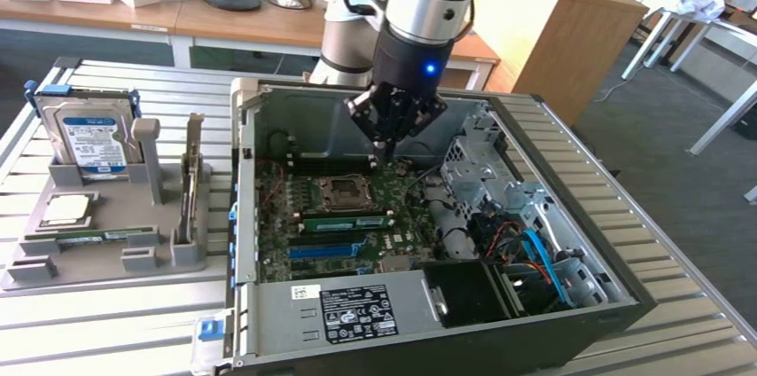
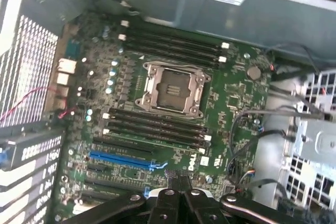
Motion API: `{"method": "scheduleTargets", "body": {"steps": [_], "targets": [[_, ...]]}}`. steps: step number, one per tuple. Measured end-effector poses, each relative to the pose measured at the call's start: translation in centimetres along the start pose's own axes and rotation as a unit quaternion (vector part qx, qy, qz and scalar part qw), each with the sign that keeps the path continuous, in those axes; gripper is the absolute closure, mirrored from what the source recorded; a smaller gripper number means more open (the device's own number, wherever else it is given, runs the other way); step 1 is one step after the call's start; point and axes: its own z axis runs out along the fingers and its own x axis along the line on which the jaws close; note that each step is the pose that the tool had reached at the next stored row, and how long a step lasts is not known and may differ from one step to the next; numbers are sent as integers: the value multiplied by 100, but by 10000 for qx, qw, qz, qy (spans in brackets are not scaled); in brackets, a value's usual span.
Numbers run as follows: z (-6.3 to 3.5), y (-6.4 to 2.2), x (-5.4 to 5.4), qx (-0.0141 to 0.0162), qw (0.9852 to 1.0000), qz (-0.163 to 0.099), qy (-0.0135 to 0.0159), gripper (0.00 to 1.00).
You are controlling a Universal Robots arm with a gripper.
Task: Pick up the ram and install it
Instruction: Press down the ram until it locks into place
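The ram [image 1: 105,236] is a thin green strip standing on its long edge in the grey holder [image 1: 71,261], on the table at the exterior view's left, outside the computer case. My gripper [image 1: 378,152] hangs inside the open case above the motherboard [image 1: 343,216], near the processor socket [image 1: 347,188], far from the ram. Its fingers are shut together with nothing between them. In the wrist view the shut gripper [image 2: 180,179] points down at the board, with the empty socket [image 2: 171,88] and black memory slots [image 2: 157,125] beyond it.
The case walls [image 1: 243,172] ring the board. Cables and a drive cage [image 1: 485,172] crowd the exterior view's right side. A blue slot [image 2: 123,159] lies near the gripper. The holder also carries a hard drive [image 1: 92,137], a silver processor [image 1: 67,209] and an upright card [image 1: 193,172].
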Motion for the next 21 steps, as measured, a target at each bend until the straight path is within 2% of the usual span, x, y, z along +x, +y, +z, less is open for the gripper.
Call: {"method": "scheduleTargets", "body": {"steps": [3,6,13,21], "targets": [[5,0,1,7,9997,243,-6,90],[10,0,2,14,9988,492,-12,90],[21,1,6,27,9949,1013,-26,90],[21,2,5,28,9948,1020,-26,90]]}}
